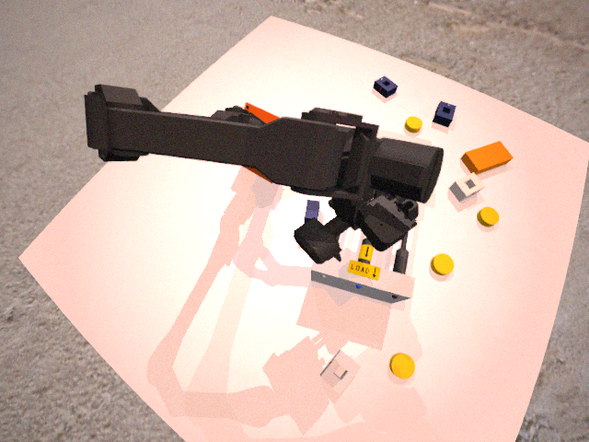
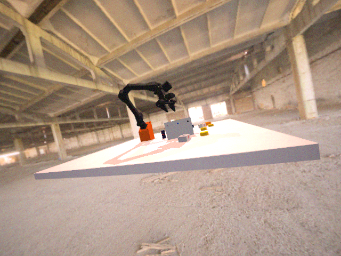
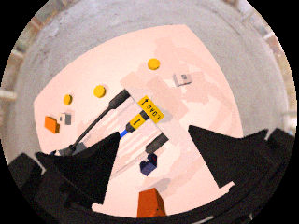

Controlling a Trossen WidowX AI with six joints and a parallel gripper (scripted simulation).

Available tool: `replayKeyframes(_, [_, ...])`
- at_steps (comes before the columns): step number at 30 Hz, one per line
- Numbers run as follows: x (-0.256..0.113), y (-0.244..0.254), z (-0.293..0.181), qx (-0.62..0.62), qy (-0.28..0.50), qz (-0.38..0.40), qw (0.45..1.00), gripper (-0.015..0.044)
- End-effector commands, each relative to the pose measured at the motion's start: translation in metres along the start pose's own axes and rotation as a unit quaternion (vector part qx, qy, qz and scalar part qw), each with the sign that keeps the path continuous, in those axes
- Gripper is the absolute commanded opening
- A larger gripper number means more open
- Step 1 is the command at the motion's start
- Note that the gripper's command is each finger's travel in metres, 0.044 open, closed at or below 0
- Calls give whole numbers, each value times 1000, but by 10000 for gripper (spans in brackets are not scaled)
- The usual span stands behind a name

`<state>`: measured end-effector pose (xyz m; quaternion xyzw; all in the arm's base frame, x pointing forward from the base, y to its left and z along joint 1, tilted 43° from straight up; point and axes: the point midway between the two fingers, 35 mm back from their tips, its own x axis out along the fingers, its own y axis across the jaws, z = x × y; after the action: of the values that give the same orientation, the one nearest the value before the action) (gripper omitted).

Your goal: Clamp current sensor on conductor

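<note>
The navy sensor (image 1: 312, 210) (image 2: 163, 134) (image 3: 149, 164) stands on the table beside the conductor rack (image 1: 332, 279) (image 2: 179, 130); its jaw opening is too small to make out. The yellow LOAD marker (image 1: 363, 269) (image 3: 150, 109) lies on the rack's end wall, its arrow pointing outward. The blue LOAD conductor (image 3: 123, 134) is the middle one and carries a yellow arrow label (image 1: 365, 250) (image 3: 136, 121). Its far part is hidden by the arm and finger. My gripper (image 1: 361, 251) (image 2: 170, 111) (image 3: 155, 132) is open and empty, pointing down high above the rack.
Black conductor sleeve (image 1: 400, 261) (image 3: 119, 99) runs beside the LOAD one. A white block (image 1: 340, 373) (image 2: 184, 137) (image 3: 182, 79) lies beyond the LOAD end. Navy blocks (image 1: 385, 87) (image 1: 444, 114), an orange block (image 1: 487, 157) (image 3: 51, 124) and several yellow discs are scattered around. An orange box (image 2: 146, 132) (image 3: 150, 203) stands by the arm's base.
</note>
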<state>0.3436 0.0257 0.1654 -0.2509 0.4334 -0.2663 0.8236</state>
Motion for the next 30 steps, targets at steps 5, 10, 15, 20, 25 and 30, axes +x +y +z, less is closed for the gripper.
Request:
replayKeyframes(5, [21,11,-107,-269,127,47,954,440])
replayKeyframes(10, [23,9,-152,-367,177,76,910,440])
replayKeyframes(15, [27,9,-153,-367,177,77,910,440])
replayKeyframes(20, [35,10,-156,-367,177,77,910,440])
replayKeyframes(25, [43,11,-159,-367,177,77,910,440])
replayKeyframes(30, [50,11,-162,-367,177,78,910,440])
